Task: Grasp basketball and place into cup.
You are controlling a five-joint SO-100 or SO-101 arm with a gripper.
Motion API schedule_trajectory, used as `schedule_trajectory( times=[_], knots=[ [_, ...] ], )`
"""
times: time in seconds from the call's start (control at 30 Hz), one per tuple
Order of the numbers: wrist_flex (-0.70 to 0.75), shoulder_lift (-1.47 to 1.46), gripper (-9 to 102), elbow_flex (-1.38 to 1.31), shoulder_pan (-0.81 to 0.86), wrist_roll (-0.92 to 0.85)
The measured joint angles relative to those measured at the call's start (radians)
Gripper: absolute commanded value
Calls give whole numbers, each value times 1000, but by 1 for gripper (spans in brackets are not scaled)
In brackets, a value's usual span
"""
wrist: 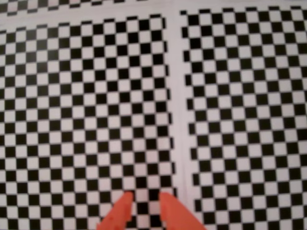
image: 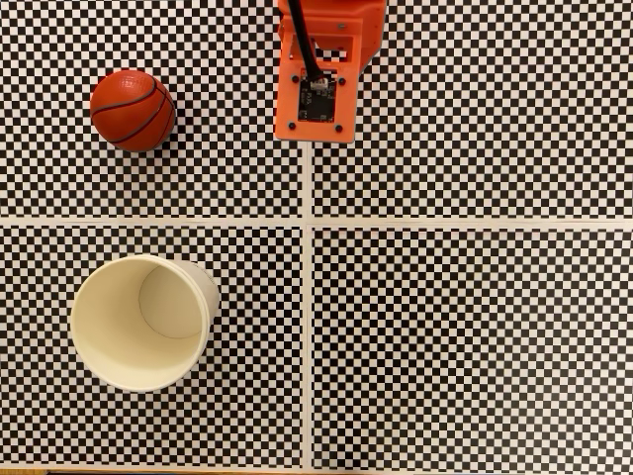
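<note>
In the fixed view the small orange-red basketball (image: pixel 133 109) rests on the checkered mat at the upper left. The cream-white paper cup (image: pixel 144 322) stands upright at the lower left, mouth up and with nothing inside. The arm's orange wrist body (image: pixel 318 79) reaches in from the top centre, to the right of the ball and well apart from it. In the wrist view my gripper (wrist: pixel 145 199) points at bare mat, its two orange fingertips (wrist: pixel 123 206) a narrow gap apart with nothing between them.
White tape lines (image: pixel 308 223) cross the checkered mat (image: pixel 475 327), splitting it into four panels. The right half of the mat is bare. The table's front edge (image: pixel 297 471) runs along the bottom of the fixed view.
</note>
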Motion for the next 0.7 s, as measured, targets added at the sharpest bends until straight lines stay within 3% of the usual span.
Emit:
schedule_trajectory(
  times=[0.7],
  knots=[
    [0,0,0,0,-17,0]
  ],
)
